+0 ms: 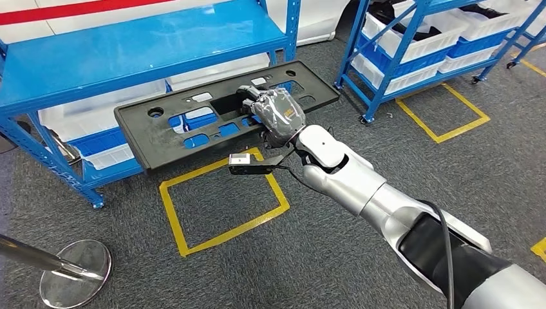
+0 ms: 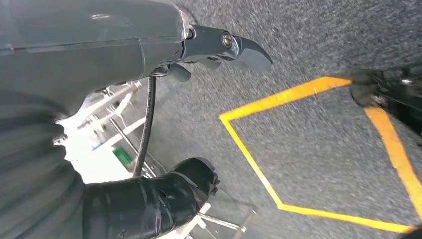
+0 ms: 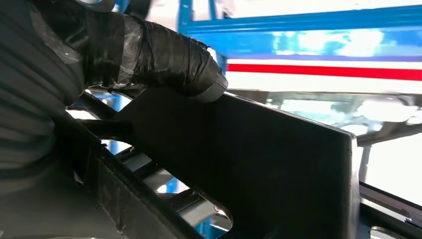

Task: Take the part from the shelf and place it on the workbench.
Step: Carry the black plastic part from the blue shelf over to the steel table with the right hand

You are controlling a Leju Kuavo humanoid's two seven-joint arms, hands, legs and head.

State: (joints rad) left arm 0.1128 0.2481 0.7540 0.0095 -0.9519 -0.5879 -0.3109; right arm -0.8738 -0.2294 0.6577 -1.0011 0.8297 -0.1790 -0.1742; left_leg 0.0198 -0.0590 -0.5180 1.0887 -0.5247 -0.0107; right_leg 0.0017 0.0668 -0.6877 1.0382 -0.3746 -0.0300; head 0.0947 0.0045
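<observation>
A long black plastic part (image 1: 193,122) with several cut-outs hangs in the air in front of the blue shelf (image 1: 129,51), clear of its top board. My right hand (image 1: 277,114) grips its near long edge, right of the middle. In the right wrist view the taped thumb (image 3: 164,59) presses on the part's black panel (image 3: 259,169). My left hand (image 2: 149,199) hangs low over the grey carpet, its dark taped fingers curled with nothing seen in them.
Yellow floor squares (image 1: 222,199) mark the grey carpet below the part. A second blue rack (image 1: 425,38) with white and blue bins stands at the right. A chrome post base (image 1: 74,273) sits at the lower left. White bins (image 1: 103,116) fill the near shelf's lower level.
</observation>
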